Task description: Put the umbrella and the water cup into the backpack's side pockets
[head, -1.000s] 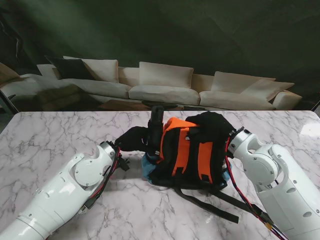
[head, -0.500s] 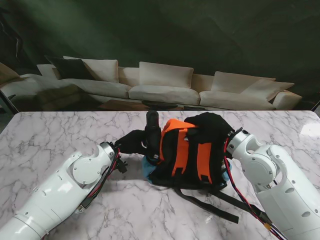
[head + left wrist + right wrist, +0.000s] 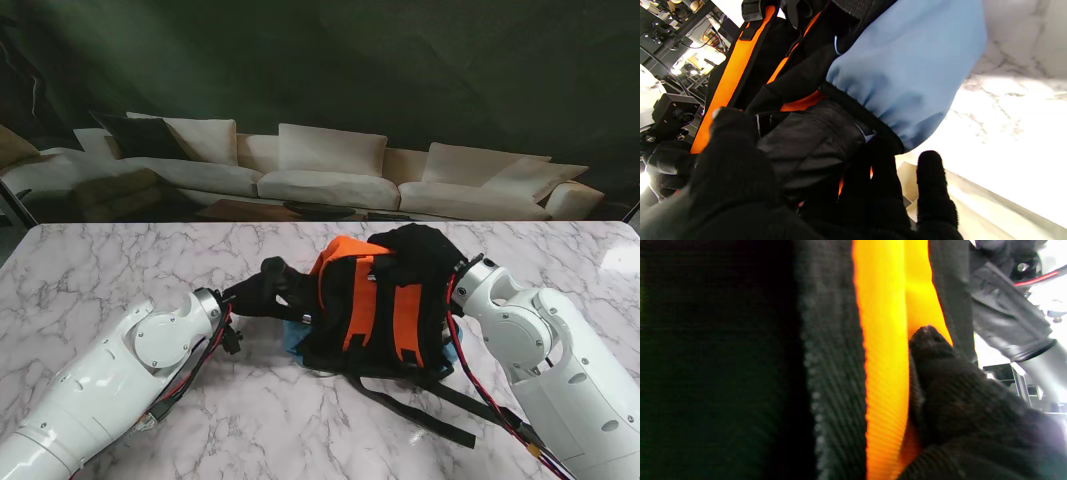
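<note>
Since the earlier frame, umbrella [image 3: 275, 270] lowered into blue side pocket [image 3: 907, 73] of backpack [image 3: 385, 300]; left hand [image 3: 262, 292] fingers opening. Right hand [image 3: 960, 400] grip unclear; cup unseen.

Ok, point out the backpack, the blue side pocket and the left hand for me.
backpack [image 3: 408, 318], stand view, on an orange shoulder strap.
blue side pocket [image 3: 907, 70], left wrist view, on the blue fabric above its gathered hem.
left hand [image 3: 268, 287], stand view, on the black glove's back.
</note>
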